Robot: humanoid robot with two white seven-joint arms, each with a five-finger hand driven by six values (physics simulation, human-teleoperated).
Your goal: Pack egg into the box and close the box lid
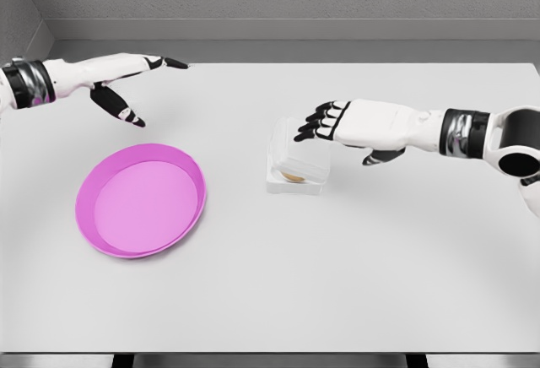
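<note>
Egg (294, 177) already sitting inside the clear box (297, 168), at 3 o'clock from the pink plate (141, 200). Right hand (342, 121) flat, fingers extended over the lid (301, 144), gripping nothing. Probably half-shut lid, hard to tell. Best to press down evenly. Left hand (126, 81) open, far off.

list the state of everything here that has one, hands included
box: clear lid only partly closed over it, upright on the table
egg: inside the box
pink plate: empty, flat on the table
left hand: open, holding nothing
right hand: open, fingertips over the box lid
</note>
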